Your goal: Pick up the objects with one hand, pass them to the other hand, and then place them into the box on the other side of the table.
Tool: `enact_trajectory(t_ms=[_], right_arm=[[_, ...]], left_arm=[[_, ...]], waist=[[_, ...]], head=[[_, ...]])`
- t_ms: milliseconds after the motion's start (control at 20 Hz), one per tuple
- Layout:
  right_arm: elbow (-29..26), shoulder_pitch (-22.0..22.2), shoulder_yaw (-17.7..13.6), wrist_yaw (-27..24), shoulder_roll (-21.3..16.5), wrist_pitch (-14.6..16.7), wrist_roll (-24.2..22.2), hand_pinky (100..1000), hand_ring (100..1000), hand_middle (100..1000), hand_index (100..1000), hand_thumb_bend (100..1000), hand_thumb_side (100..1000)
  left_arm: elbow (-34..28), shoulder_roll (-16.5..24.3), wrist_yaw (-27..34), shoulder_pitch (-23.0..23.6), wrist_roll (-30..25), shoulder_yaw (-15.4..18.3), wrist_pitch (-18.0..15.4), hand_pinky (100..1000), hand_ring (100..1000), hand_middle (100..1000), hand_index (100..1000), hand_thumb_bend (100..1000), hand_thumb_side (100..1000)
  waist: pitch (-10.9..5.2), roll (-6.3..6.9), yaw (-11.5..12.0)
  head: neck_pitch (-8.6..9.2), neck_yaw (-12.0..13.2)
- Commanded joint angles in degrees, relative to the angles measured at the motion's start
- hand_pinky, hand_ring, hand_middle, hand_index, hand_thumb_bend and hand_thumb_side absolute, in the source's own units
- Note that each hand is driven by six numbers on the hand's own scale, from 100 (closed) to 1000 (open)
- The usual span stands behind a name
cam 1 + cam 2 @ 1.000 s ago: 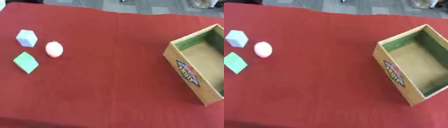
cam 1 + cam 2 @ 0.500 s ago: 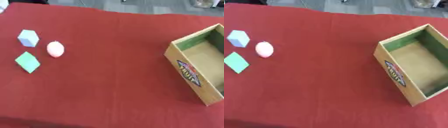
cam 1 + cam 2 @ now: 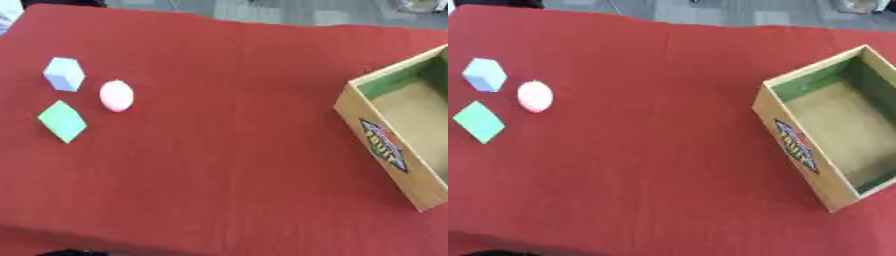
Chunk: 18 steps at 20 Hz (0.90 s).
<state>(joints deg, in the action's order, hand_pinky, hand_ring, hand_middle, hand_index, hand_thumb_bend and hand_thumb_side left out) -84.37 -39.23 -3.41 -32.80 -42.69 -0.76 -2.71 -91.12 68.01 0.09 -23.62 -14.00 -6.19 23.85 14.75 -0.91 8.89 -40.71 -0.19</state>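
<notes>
No robot hand shows; likely start with the left on the pink ball (image 3: 116,95), nearest the box (image 3: 826,145).

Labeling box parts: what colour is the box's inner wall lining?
Green on the inner walls of the box, over a tan floor; clearest in the right eye view.

Wooden box (image 3: 802,150) (matt red cloth (image 3: 649,150))

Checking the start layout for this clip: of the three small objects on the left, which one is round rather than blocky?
The pink ball. It sits to the right of the pale blue block and the green block, both of which have flat faces and corners.
</notes>
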Motion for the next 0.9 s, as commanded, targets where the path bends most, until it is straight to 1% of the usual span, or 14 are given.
enact_trajectory(t_ms=[50, 150, 450, 700, 900], right_arm=[[-1.2, -0.5, -0.2, 0.3, -2.4, -0.1, -0.1, 822, 829, 772, 884, 432, 227], [-1.2, -0.5, 0.0, 0.0, -2.2, -0.1, -1.0, 825, 830, 774, 886, 422, 232], [-0.9, -0.5, 0.1, -0.1, -2.2, 0.0, -2.0, 826, 829, 775, 887, 414, 237], [-0.8, -0.6, 0.4, 0.1, -1.9, -0.1, -2.4, 826, 828, 774, 887, 415, 237], [-0.8, -0.5, 0.4, 0.2, -1.8, -0.1, -2.5, 826, 827, 773, 886, 415, 240]], left_arm=[[-0.1, 3.1, -0.7, 0.4, -4.8, -1.2, 2.0, 893, 837, 773, 832, 854, 374], [-0.2, 3.0, -0.4, 0.7, -7.0, -2.5, 2.6, 893, 836, 771, 833, 837, 399], [-1.3, 2.4, -1.1, 0.1, -11.5, -5.9, 4.5, 891, 836, 768, 824, 828, 404], [-0.2, 0.6, -3.4, -2.6, -14.1, -9.1, 5.9, 887, 834, 764, 815, 830, 394], [1.7, -1.6, -5.0, -5.3, -15.4, -11.0, 6.4, 885, 833, 764, 816, 827, 404]], waist=[[-1.59, 0.98, 0.0], [-1.58, 0.98, -0.1], [-1.62, 1.0, -0.4], [-1.74, 1.06, -0.5], [-1.79, 0.91, -0.7]], head=[[-0.18, 0.8], [-0.1, 1.3], [0.26, 2.5], [0.48, 3.3], [0.81, 3.4]])
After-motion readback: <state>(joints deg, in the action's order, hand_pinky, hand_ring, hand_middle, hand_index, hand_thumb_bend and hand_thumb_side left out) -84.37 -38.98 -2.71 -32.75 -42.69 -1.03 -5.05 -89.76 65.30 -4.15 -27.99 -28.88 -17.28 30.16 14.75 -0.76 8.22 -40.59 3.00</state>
